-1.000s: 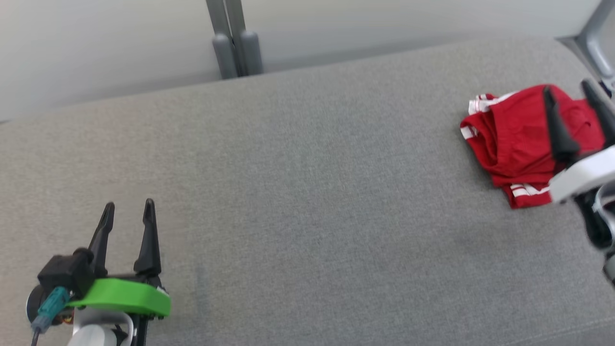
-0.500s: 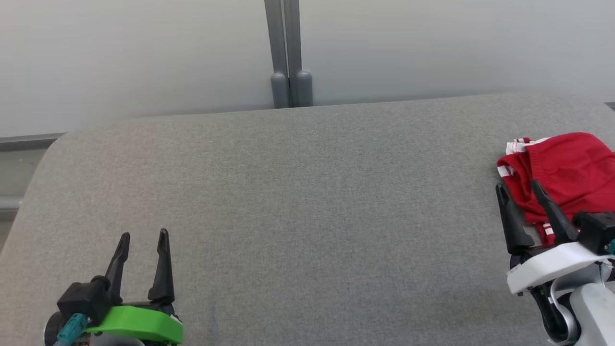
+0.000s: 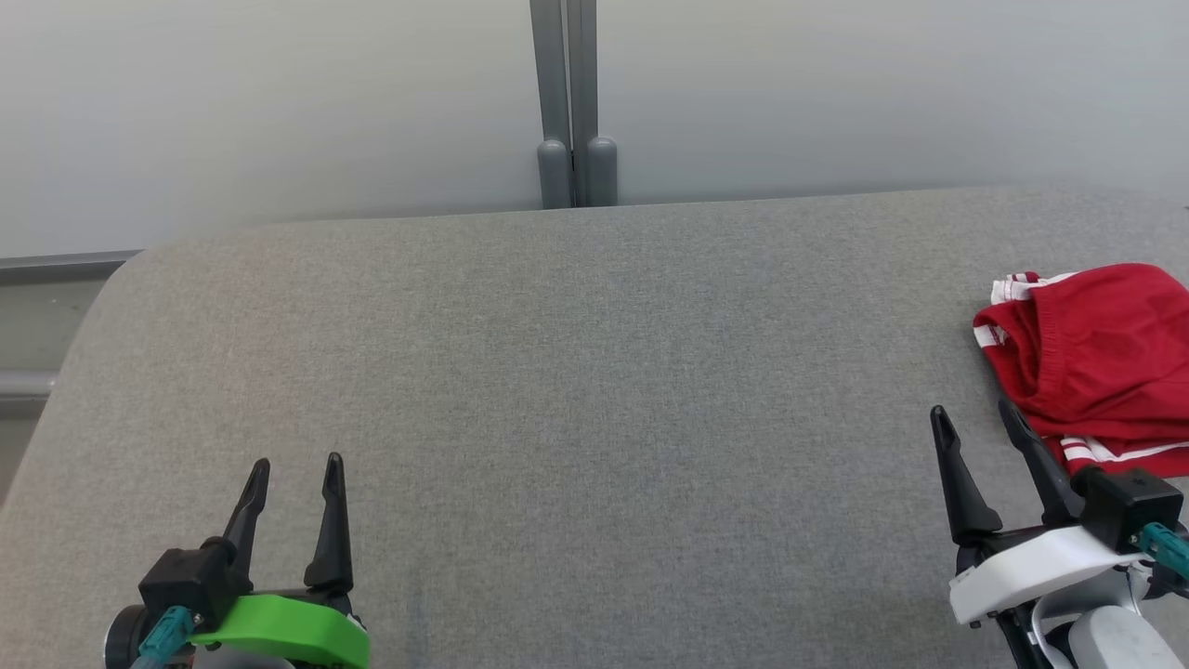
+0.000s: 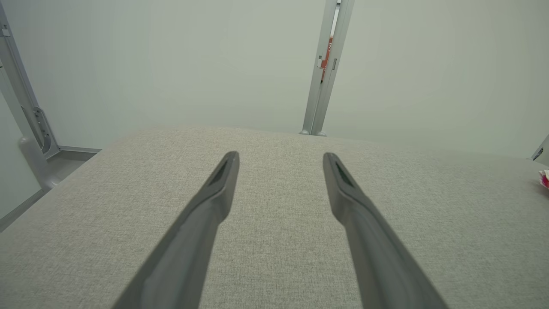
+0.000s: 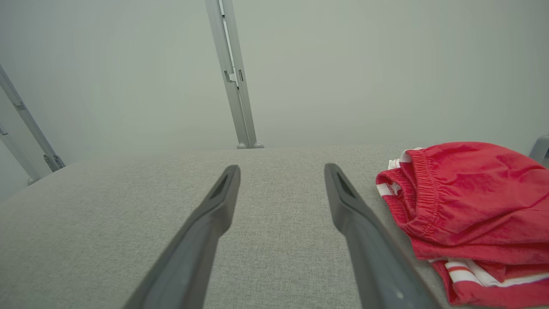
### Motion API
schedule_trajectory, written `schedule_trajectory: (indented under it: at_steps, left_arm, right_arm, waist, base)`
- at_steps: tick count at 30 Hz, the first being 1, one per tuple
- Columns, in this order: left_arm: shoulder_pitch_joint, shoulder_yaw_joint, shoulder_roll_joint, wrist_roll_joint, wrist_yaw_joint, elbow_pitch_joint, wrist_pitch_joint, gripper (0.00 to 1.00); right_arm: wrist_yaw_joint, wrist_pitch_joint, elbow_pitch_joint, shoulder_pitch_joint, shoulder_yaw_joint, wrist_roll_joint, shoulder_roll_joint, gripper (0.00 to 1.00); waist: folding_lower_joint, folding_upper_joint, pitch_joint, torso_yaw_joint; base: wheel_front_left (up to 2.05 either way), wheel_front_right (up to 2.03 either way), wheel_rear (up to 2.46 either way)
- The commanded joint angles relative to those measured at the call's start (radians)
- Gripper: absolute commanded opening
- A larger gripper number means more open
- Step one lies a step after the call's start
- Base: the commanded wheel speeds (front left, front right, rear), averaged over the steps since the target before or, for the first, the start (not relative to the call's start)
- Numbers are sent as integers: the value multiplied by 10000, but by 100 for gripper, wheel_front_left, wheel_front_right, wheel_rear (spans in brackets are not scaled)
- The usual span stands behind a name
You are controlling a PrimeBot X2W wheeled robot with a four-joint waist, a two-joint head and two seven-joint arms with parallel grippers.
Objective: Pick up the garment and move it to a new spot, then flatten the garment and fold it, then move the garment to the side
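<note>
The garment [image 3: 1101, 358] is a folded red piece with white stripes, lying at the far right of the grey padded surface [image 3: 594, 372]. In the right wrist view the garment [image 5: 467, 206] sits just right of my fingers, apart from them. My right gripper [image 3: 973, 417] hovers open at the lower right, its tips just left of the garment's near edge, holding nothing. My left gripper [image 3: 295, 467] is open and empty at the lower left, far from the cloth. A sliver of the garment [image 4: 544, 178] peeks in at the right edge of the left wrist view.
A grey metal post [image 3: 571, 102] rises behind the surface's far edge against a pale wall. The surface's left corner is rounded, with a grey rail [image 3: 56, 268] beyond it. The garment runs past the head view's right edge.
The head camera has swung and tilted, so the whole picture shifted. My right gripper has drawn back from over the garment to its near left side. The garment lies unchanged.
</note>
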Motion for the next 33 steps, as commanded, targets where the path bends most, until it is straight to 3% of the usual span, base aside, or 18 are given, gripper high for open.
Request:
schedule_trajectory:
  at_steps: [1,33]
  left_arm:
    - [-118,96,-39,88,-46,19,-21,100]
    - [-204,253,-288,408,-270,236,-22,100]
  right_arm:
    - [2,-24,-56,145,-32,-90,43,100]
    - [2,-24,118,-93,102,-115,157,100]
  waist:
    - [1,0,0,-36]
    - [1,0,71,-254]
  base:
    - [0,0,0]
    - [0,0,0]
